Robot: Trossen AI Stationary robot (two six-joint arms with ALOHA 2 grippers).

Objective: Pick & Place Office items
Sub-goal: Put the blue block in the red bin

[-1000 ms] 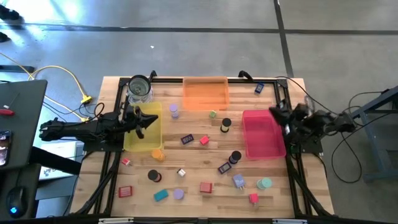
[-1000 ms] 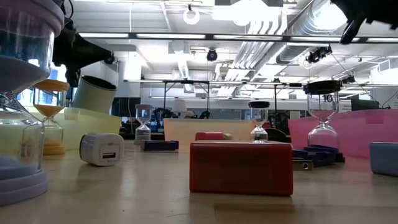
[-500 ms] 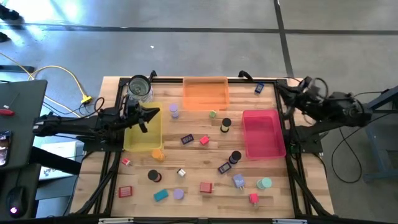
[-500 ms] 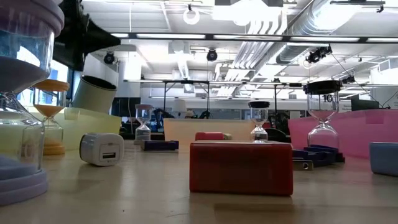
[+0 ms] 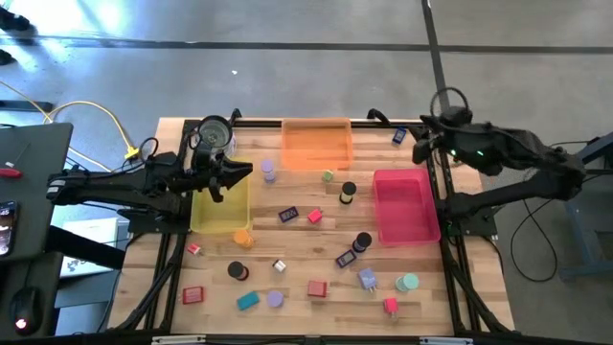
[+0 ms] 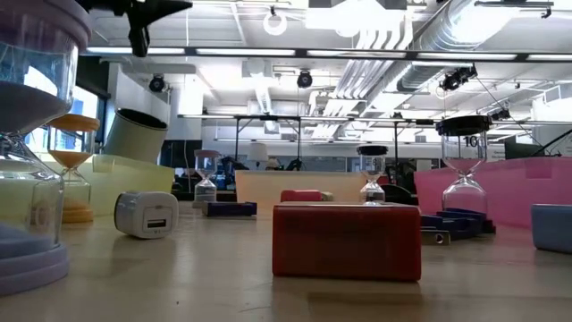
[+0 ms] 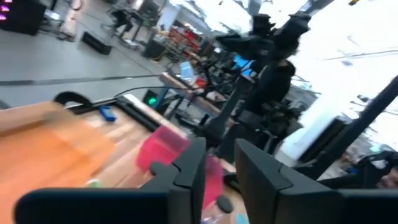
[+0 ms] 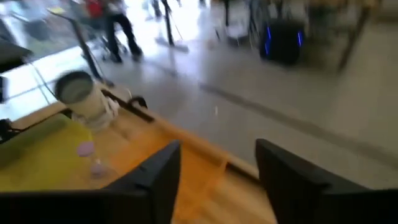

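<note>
High view: left gripper (image 5: 239,172) over the yellow tray (image 5: 221,213), right gripper (image 5: 421,151) beside the pink tray (image 5: 405,206); office items (image 5: 315,287) scattered, axes mixed.
Low view: red block (image 6: 347,240) lies broadside.
Wrist views: left fingers (image 7: 189,180) narrowly parted, right fingers (image 8: 158,180) wider, both empty. Descend squarely across a piece's short side.

Both wrist views are smeared by motion: in the left wrist view the pink tray (image 7: 165,152) is a soft blur behind the dark fingers (image 7: 186,180), and in the right wrist view the glass jar (image 8: 84,99) and a small lavender piece (image 8: 87,150) have no clear outline. In the low view an hourglass (image 6: 31,134) is cut off by the picture's edge, and what is probably the left gripper (image 6: 143,11) shows only partly at the upper border. From above, the small items (image 5: 287,215) are too tiny to tell apart beyond colour.
</note>
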